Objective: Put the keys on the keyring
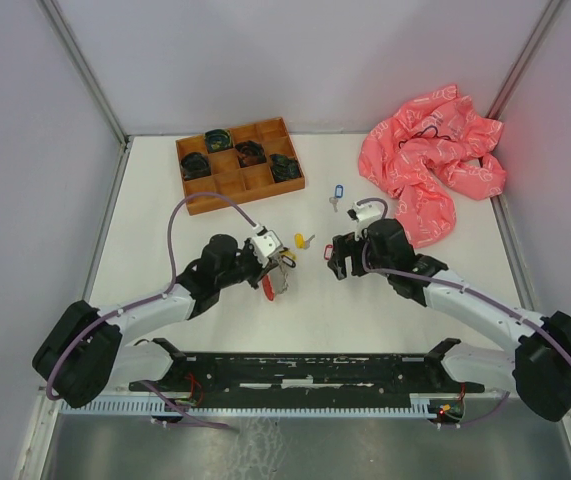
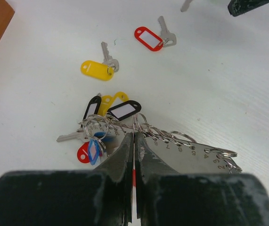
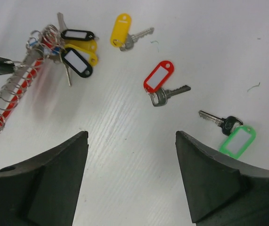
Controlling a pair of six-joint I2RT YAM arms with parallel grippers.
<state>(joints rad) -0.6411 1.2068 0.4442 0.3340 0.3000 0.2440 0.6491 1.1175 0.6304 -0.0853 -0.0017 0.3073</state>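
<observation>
A white desk (image 1: 215,320) stands inside a booth of plain pale walls (image 1: 25,150) with metal strips in the corners. On it lies one keyring (image 2: 125,126), a silvery coil of rings on a red body. It already carries two black tags, two yellow ones, a small red one and a small blue one. The left hand (image 2: 134,135) is clamped shut on this keyring and holds it just over the surface. Four loose keys are spread to the right of the keyring. The yellow-tagged key (image 3: 122,29) is nearest, then the red-tagged key (image 3: 159,76), then the green-tagged key (image 3: 238,140). The blue-tagged key (image 1: 340,190) lies well beyond the keyring toward the back. The right hand (image 3: 132,139) hangs over the desk on the far side of the red-tagged key from the keyring, its fingers spread wide and holding nothing. One wooden compartment tray (image 1: 197,205) with dark items sits far behind the keyring. One crumpled pink cloth (image 1: 435,165) lies well off to its back right.
</observation>
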